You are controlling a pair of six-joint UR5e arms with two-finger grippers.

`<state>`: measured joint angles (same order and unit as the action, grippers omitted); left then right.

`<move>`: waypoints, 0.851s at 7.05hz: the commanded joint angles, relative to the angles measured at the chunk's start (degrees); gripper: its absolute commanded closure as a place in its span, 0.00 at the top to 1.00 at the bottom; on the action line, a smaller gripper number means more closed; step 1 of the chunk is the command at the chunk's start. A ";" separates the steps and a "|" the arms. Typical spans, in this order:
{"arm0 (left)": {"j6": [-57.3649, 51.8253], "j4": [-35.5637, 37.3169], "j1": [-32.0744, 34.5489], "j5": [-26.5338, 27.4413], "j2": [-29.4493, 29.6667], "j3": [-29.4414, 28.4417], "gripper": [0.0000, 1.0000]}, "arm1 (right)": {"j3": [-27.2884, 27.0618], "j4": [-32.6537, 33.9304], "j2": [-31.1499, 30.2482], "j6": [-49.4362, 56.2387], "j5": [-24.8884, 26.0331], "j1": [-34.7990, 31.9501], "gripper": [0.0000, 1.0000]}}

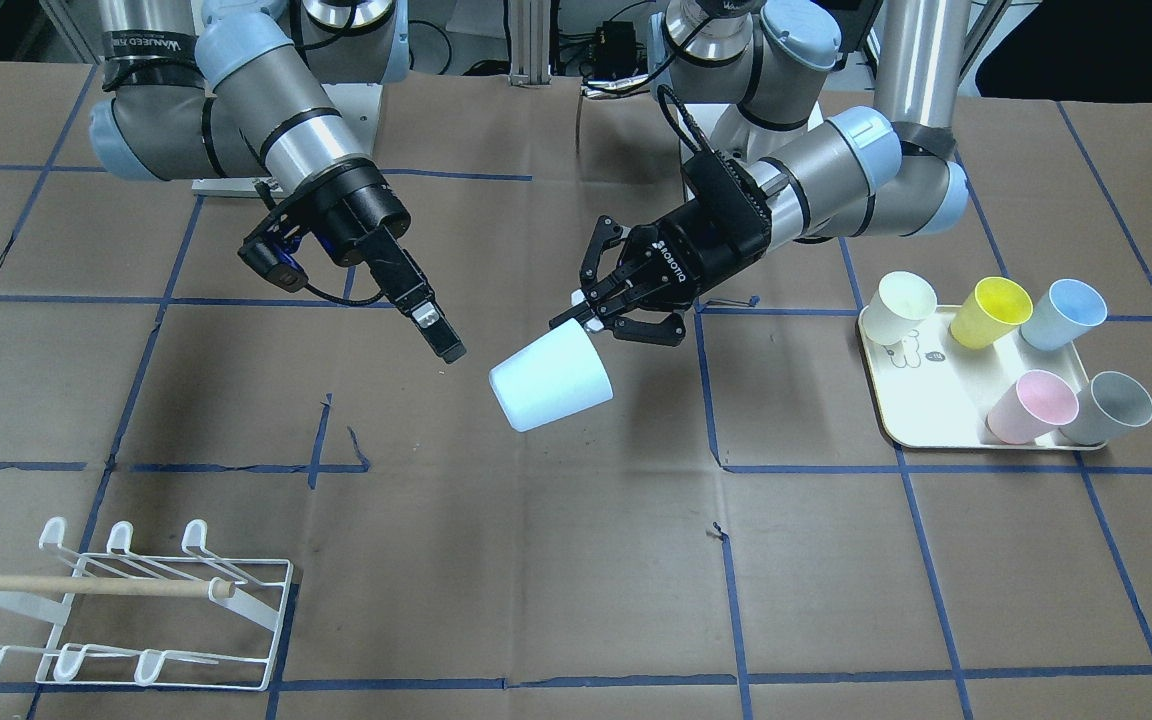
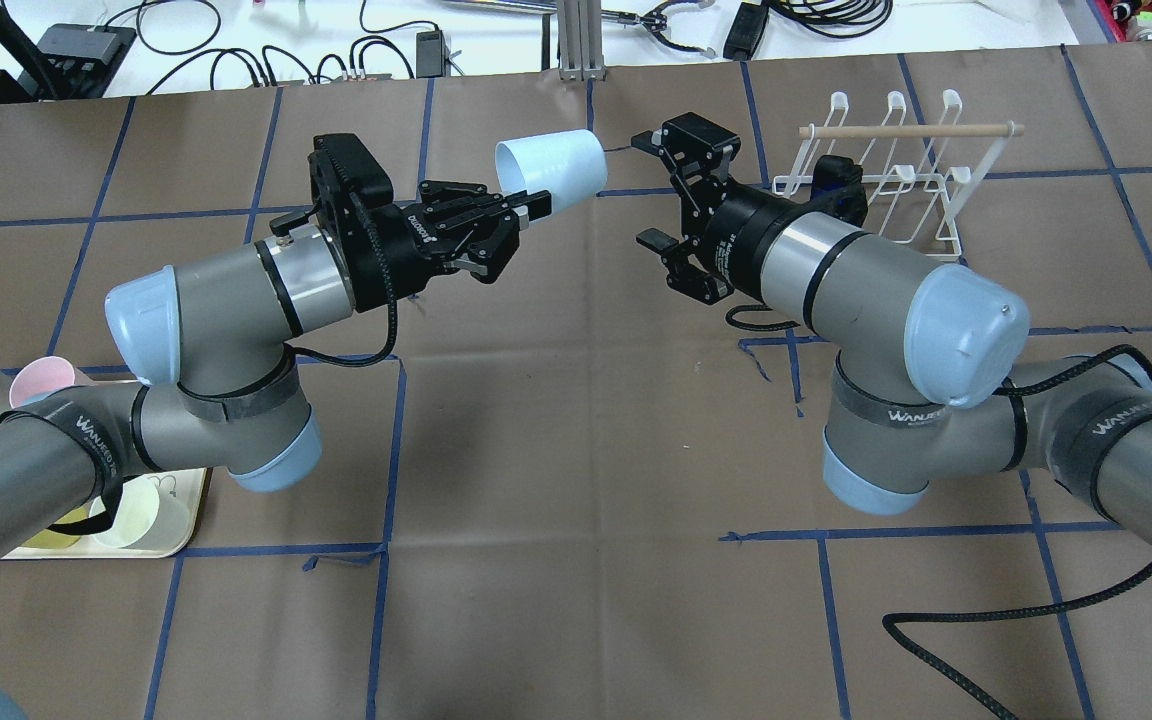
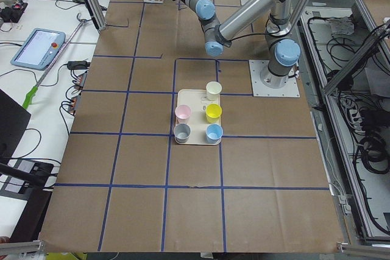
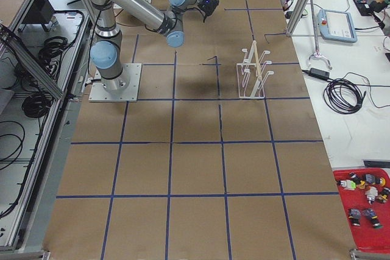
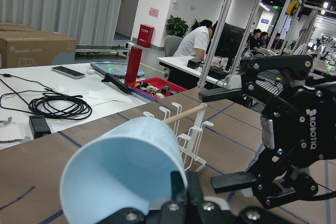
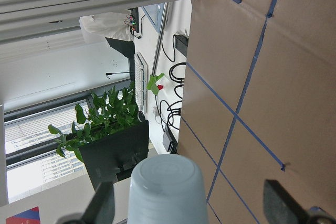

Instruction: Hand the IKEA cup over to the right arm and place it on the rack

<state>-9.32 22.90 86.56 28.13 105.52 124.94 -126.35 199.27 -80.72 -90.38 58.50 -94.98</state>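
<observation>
Brown-papered table point(image 2: 576, 450) below, left jaws grip the cup point(image 2: 556, 165); overhead, unlike front, shows right jaws wide.

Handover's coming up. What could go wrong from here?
1. The left gripper pinches the cup only at its rim, so a nudge could twist it loose.
2. In the right wrist view the cup sits off-centre within the open right gripper; closing may knock it.
</observation>
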 commanded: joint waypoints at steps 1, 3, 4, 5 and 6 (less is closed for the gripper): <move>0.09 0.04 0.10 -0.01 0.04 -0.05 0.01 | 0.66 -0.38 0.64 -1.19 1.00 -1.43 0.98; 0.61 0.04 0.18 0.08 0.04 -0.05 0.01 | 4.16 -0.46 3.53 -4.09 2.13 -3.53 0.96; 0.61 0.04 0.36 0.08 0.04 -0.05 0.01 | 5.66 -0.47 4.59 -4.45 3.88 -4.76 0.96; 0.79 0.04 0.45 0.08 0.04 -0.05 0.02 | 6.37 -0.47 5.39 -4.97 3.90 -5.03 0.96; 0.79 0.04 0.45 0.08 -0.05 -0.05 0.02 | 6.90 -0.47 5.83 -5.06 3.99 -5.30 0.96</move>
<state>-8.60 22.94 86.96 28.21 105.55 124.89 -120.31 198.81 -75.64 -95.13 62.19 -99.81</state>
